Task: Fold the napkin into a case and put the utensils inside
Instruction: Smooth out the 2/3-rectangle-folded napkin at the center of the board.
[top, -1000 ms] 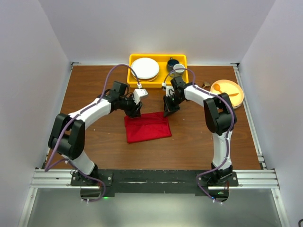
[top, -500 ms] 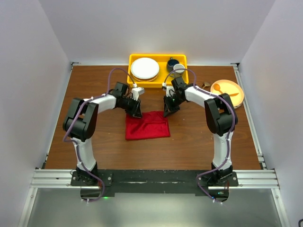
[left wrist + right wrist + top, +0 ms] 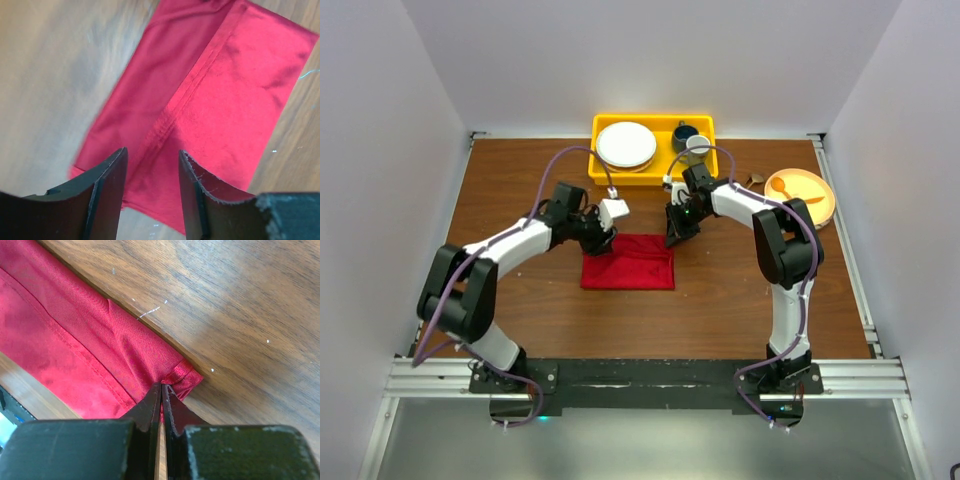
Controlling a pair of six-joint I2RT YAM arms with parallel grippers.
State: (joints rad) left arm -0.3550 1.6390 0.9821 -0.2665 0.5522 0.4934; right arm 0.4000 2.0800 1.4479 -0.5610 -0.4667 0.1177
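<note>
Folding is in hand. The napkin lies as a folded rectangle mid-counter, a little nearer the near edge. The right gripper is clamped on its far right corner. The left gripper hangs over the cloth, jaws apart. Next, the left probably needs a matching corner grip.

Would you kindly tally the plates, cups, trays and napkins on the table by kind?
Plates: at least 3 (white plate, tan plate under it, orange plate)
Cups: 2 (dark cup, pale cup)
Trays: 1 (yellow tray)
Napkins: 1 (napkin)
Total: at least 7
</note>
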